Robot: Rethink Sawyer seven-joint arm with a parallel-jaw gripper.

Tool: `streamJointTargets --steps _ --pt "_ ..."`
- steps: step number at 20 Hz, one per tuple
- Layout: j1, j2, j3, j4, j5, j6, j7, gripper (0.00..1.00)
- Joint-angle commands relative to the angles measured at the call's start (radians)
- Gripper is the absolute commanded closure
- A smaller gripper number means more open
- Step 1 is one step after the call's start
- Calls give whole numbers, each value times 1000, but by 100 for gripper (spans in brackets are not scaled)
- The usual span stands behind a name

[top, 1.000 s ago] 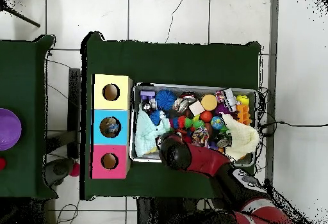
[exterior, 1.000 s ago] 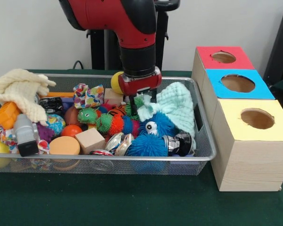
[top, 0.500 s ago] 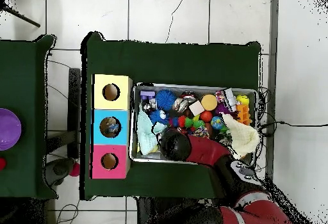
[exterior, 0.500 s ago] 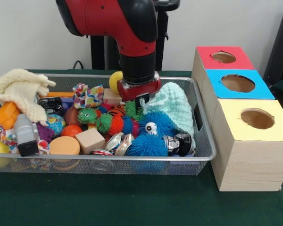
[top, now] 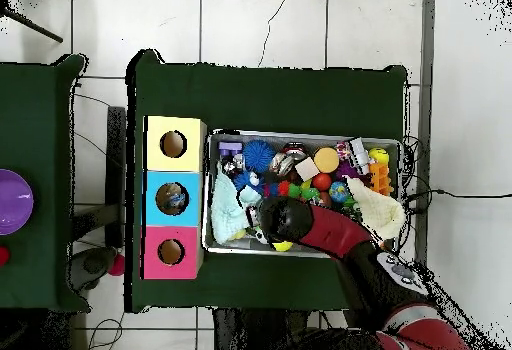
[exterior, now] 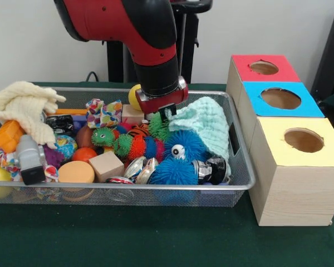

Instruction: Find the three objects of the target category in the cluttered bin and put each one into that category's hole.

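In the front view my gripper (exterior: 165, 113) hangs over the middle back of the wire bin (exterior: 128, 188), shut on a corner of the mint green cloth (exterior: 203, 125). The cloth is drawn up and left toward the fingers, and the rest drapes over the bin's right end. In the overhead view the arm (top: 300, 221) covers the gripper, and the mint green cloth (top: 228, 211) lies at the bin's left end. Beside the bin stand three boxes with holes: red (exterior: 264, 68), blue (exterior: 281, 98) and yellow (exterior: 303, 140).
The bin holds a cream cloth (exterior: 25, 105), a patterned bow (exterior: 104, 113), a yellow ball (exterior: 134, 95), a green and orange spiky caterpillar (exterior: 119, 144), a blue spiky ball with an eye (exterior: 181, 153), a wooden block (exterior: 107, 165) and an orange disc (exterior: 76, 172).
The gripper closed on the mint cloth's edge, then rose and shifted left in the front view, pulling the cloth's corner up and uncovering more of the blue spiky ball.
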Motion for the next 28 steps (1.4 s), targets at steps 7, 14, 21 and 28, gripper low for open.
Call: streamJointTargets --steps 7,14,21,28 --pt "-273 24 507 282 339 -40 264 100" --pt "-314 71 563 305 343 -110 263 100" --pt "-287 41 480 285 273 -67 192 100" --pt "-159 -6 238 113 90 -40 44 100"
